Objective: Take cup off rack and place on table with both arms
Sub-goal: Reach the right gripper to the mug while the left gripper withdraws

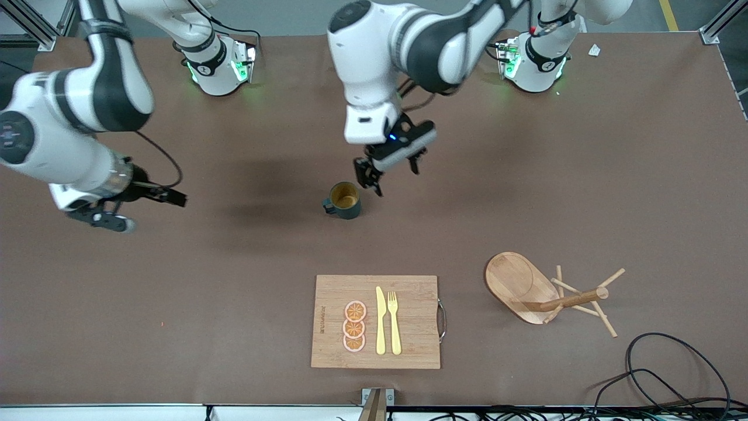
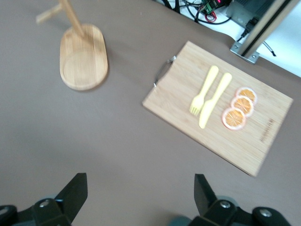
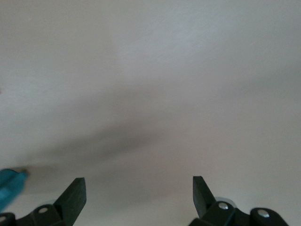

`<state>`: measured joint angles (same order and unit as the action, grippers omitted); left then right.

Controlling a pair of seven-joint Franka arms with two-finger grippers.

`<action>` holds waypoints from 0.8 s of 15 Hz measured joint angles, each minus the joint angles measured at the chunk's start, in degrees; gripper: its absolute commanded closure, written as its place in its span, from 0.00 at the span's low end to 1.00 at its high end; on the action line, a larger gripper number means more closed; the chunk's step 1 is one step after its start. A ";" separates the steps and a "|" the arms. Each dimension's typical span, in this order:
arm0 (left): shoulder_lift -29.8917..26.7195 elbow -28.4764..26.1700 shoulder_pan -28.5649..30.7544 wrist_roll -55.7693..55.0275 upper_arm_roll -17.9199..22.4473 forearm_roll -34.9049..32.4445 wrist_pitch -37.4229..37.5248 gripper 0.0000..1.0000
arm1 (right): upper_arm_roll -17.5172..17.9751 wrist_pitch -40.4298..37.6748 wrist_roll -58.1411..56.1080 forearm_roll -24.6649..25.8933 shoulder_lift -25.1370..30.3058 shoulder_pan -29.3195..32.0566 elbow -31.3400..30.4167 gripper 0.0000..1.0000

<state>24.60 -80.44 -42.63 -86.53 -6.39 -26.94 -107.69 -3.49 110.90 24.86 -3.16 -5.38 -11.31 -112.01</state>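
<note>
The small dark teal-green mug [image 1: 343, 200] with a loop handle and tan-yellow inside stood upright on the plain brown table [image 1: 584, 187], near the middle, farther from the front camera than the rectangular bamboo cutting board [image 1: 409, 345]. On that board lay three orange slices [image 1: 354, 326] in a row, with a pale yellow knife [image 1: 380, 321] and fork [image 1: 394, 323] just beside them. The light wooden mug tree [image 1: 543, 292] stood upright toward the left arm's end of the table, its oval base [image 1: 517, 280] flat on the surface and its post and thin pegs rising above it, beside the board and well apart from the mug. The left gripper [image 1: 390, 168] hung over the table just beside the mug, apart from it, its fingers [image 2: 75, 190] spread wide with nothing between them. The right gripper [image 1: 125, 207] hovered over bare table toward the right arm's end, well apart from the mug, its fingers [image 3: 75, 193] also spread wide and holding nothing. A loop of black cable [image 1: 672, 374] lay at the table's near corner.
</note>
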 measured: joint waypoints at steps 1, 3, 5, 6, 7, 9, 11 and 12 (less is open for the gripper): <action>-0.36 0.00 2.29 4.80 0.01 1.34 0.02 0.00 | 0.07 2.73 3.81 -0.10 0.32 -2.86 -2.13 0.00; -0.76 0.47 7.38 13.02 0.00 4.02 0.00 0.00 | 0.23 8.86 9.43 -0.13 0.49 -9.59 -5.96 0.00; -1.31 0.91 12.88 21.81 -0.03 6.18 -0.04 0.00 | 0.30 14.09 12.34 -0.14 0.11 -15.47 -8.37 0.00; -1.84 1.05 15.57 26.74 -0.03 7.07 -0.07 0.00 | 0.33 16.55 13.28 -0.13 -0.54 -17.86 -9.10 0.00; -2.54 1.15 17.92 31.36 -0.04 7.77 0.05 0.00 | 0.33 19.11 13.59 -0.14 -1.57 -19.77 -9.51 0.00; -4.52 1.23 22.04 40.20 -0.20 8.42 2.27 0.00 | 0.30 24.56 13.66 -0.14 -4.57 -23.05 -9.77 0.00; -6.79 1.26 25.84 49.46 -0.26 9.30 5.69 0.00 | 0.29 29.24 13.67 -0.14 -8.11 -25.73 -9.75 0.00; -7.82 1.27 27.78 53.49 -0.26 10.62 7.27 0.00 | 0.28 31.21 13.66 -0.13 -9.61 -26.76 -9.66 0.00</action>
<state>16.78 -79.17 -14.85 -33.04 -6.65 -16.33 -100.43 -3.21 142.11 38.52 -3.30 -14.99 -38.07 -121.67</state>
